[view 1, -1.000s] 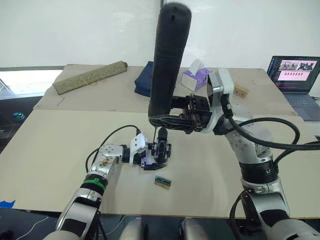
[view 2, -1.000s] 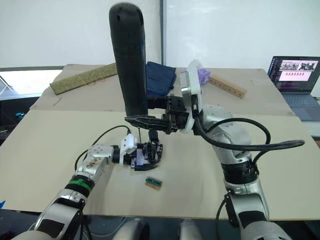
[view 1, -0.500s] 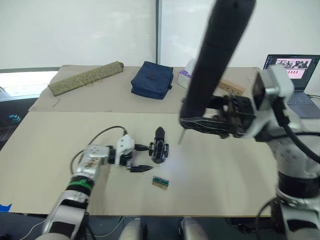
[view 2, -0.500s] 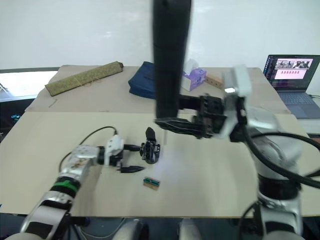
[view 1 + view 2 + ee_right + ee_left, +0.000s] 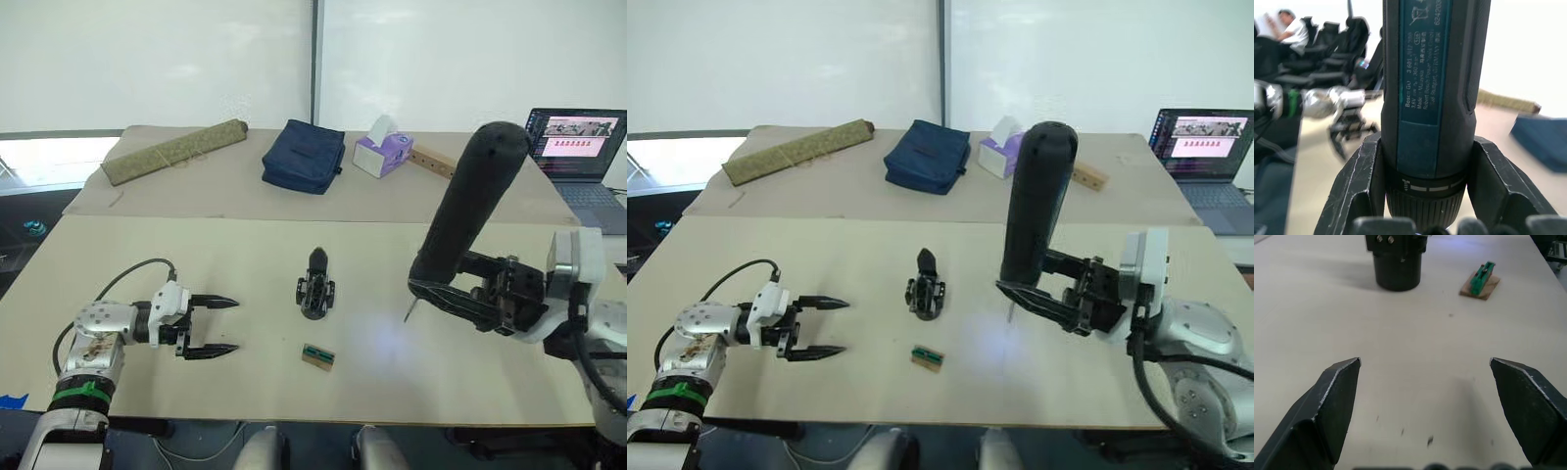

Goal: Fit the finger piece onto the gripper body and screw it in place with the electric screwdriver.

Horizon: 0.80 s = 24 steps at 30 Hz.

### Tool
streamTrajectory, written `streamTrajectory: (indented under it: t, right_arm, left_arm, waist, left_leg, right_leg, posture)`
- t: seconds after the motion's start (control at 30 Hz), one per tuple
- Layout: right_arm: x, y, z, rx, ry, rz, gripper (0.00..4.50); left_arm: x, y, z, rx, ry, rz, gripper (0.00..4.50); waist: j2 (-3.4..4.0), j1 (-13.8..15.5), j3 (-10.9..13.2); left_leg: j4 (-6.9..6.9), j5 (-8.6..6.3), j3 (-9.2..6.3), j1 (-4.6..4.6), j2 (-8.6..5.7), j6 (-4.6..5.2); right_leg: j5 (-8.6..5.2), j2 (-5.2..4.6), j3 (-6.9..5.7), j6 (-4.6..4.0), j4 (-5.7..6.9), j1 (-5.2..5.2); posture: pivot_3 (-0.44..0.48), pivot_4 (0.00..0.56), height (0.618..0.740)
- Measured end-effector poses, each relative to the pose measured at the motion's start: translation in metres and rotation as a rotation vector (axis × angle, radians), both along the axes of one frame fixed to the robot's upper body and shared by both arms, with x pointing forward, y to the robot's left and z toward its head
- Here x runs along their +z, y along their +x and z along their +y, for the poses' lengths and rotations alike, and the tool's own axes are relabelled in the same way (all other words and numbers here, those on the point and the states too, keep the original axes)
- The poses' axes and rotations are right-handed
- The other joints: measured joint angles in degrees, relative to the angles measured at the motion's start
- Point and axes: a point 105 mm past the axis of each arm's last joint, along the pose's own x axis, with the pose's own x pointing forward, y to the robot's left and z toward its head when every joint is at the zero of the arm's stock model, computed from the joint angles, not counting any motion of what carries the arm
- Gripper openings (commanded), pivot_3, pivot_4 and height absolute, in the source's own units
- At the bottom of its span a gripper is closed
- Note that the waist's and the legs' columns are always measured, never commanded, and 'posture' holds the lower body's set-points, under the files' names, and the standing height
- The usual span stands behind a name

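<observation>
Tool: thick black-and-teal plastic electric screwdriver (image 5: 1432,83), upright, printed label facing the camera.
Grip: right gripper (image 5: 1427,196), black fingers (image 5: 1359,181) clamped against both sides of its ribbed collar.
Background: left gripper (image 5: 1349,129), blurred, over the tan bench (image 5: 1327,176).

Premises: a lab or office-type test room. Evidence: plain white walls; large beige worktables (image 5: 118,294) pushed together; an open laptop (image 5: 578,147) at the right edge showing slides; a tissue box (image 5: 382,152) and navy pouch (image 5: 302,157) on the far table; black chairs (image 5: 1327,44) with a seated person (image 5: 1288,32) behind.
</observation>
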Motion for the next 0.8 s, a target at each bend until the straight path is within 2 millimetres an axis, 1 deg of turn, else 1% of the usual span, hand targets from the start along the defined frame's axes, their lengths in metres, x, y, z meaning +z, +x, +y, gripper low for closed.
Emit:
streamTrajectory:
  t: [0.07, 0.13, 0.27, 0.33, 0.4, 0.53, 0.63, 0.8]
  right_arm:
    - [0.001, -0.006, 0.022, 0.065, 0.013, -0.019, 1.90]
    - [-0.003, -0.011, 0.037, 0.118, 0.019, -0.012, 1.90]
    - [-0.016, -0.011, 0.059, 0.178, 0.013, 0.022, 1.90]
    - [-0.021, -0.009, 0.068, 0.200, 0.018, 0.018, 1.90]
    - [-0.029, -0.007, 0.075, 0.224, 0.007, 0.032, 1.90]
    - [-0.041, -0.002, 0.083, 0.253, -0.019, 0.007, 1.90]
    - [-0.048, -0.001, 0.089, 0.271, -0.024, -0.011, 1.90]
    - [-0.047, -0.002, 0.092, 0.287, -0.020, -0.046, 1.90]
  left_arm:
    - [-0.001, -0.008, -0.013, -0.043, 0.005, 0.005, 4.45]
    - [-0.002, -0.014, -0.021, -0.057, 0.007, 0.005, 4.45]
    - [-0.008, -0.018, -0.036, -0.076, 0.021, 0.004, 4.45]
    - [-0.010, -0.019, -0.050, -0.090, 0.000, -0.001, 4.45]
    - [-0.014, -0.021, -0.064, -0.114, -0.009, 0.006, 4.45]
    - [-0.021, -0.023, -0.077, -0.148, 0.016, 0.008, 4.45]
    - [-0.025, -0.023, -0.090, -0.151, 0.000, 0.014, 4.45]
    - [-0.025, -0.022, -0.095, -0.164, 0.011, 0.024, 4.45]
  waist:
    - [0.00, -0.29, 0.00]
    - [-0.01, -0.09, 0.01]
    - [-0.01, 0.46, 0.02]
    - [-0.01, 0.58, 0.02]
    - [-0.04, 0.46, 0.03]
    - [-0.05, 0.21, 0.04]
    - [-0.05, 0.16, 0.04]
    - [-0.05, 0.25, 0.04]
  left_leg:
    - [-0.06, 0.00, 0.00, 0.02, 0.03, 0.00]
    - [-0.06, 0.00, -0.01, 0.01, 0.02, 0.00]
    - [0.04, 0.00, 0.00, 0.01, -0.05, 0.00]
    - [0.05, 0.00, 0.00, 0.03, -0.07, 0.00]
    - [0.04, 0.00, 0.00, 0.03, -0.08, 0.00]
    - [0.03, 0.00, 0.00, 0.09, -0.06, 0.00]
    - [0.03, 0.00, 0.00, 0.09, -0.05, 0.00]
    - [0.04, 0.00, 0.00, 0.10, -0.07, 0.00]
  right_leg:
    - [-0.01, 0.04, 0.00, -0.01, 0.01, -0.01]
    - [-0.01, 0.05, -0.01, -0.02, 0.01, -0.02]
    - [-0.01, -0.03, -0.04, -0.01, -0.03, 0.06]
    - [-0.01, -0.03, -0.06, -0.01, -0.07, 0.11]
    - [-0.01, 0.00, -0.06, 0.00, -0.07, 0.10]
    - [-0.01, 0.07, -0.06, -0.01, -0.01, 0.08]
    - [-0.01, 0.09, -0.06, -0.01, 0.01, 0.08]
    - [-0.01, 0.07, -0.06, -0.01, 0.00, 0.10]
  posture:
    - [0.000, 0.150, 0.740]
    - [0.000, 0.150, 0.740]
    - [0.000, 0.150, 0.740]
    - [0.000, 0.150, 0.740]
    - [0.000, 0.150, 0.740]
    - [0.000, 0.150, 0.740]
    - [0.000, 0.150, 0.740]
    - [0.000, 0.150, 0.740]
